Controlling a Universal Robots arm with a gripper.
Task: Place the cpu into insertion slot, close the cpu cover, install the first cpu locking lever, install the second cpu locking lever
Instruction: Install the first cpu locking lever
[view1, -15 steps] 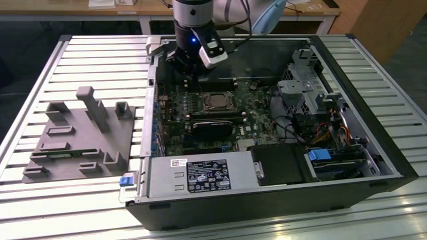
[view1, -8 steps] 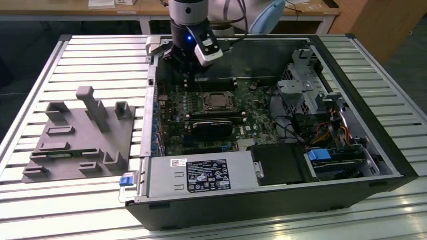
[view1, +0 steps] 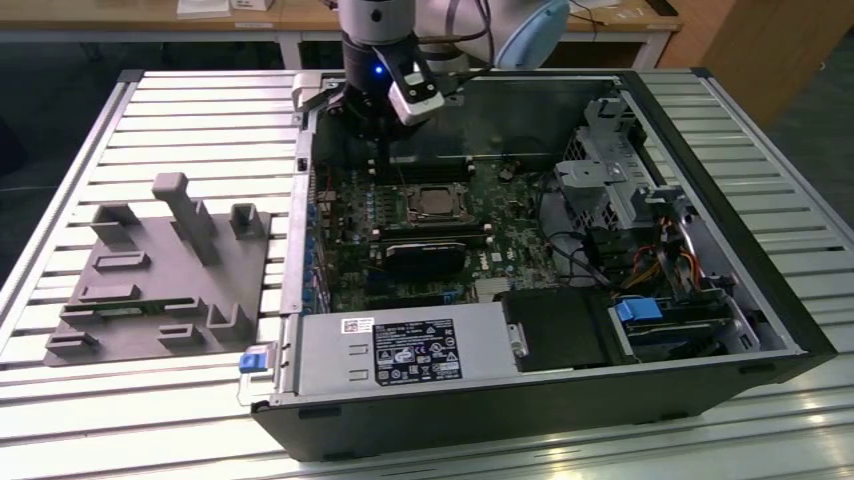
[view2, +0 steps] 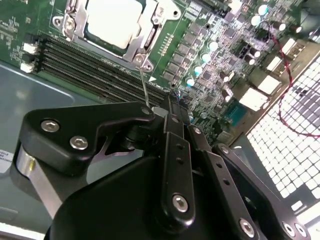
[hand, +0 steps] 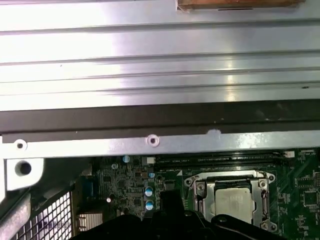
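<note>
The gripper (view2: 150, 107) has a thin lever (view2: 143, 85) beside its closed, empty fingers, just beside the chip (view2: 112, 20).

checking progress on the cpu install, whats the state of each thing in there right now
cpu: seated in the socket, metal top showing.
cpu cover: down flat, framing the cpu.
locking lever: thin rod sticking up from the socket corner, its tip at the gripper.
gripper: at the lever's tip beside the socket.
computer case: lying flat, side open.
</note>
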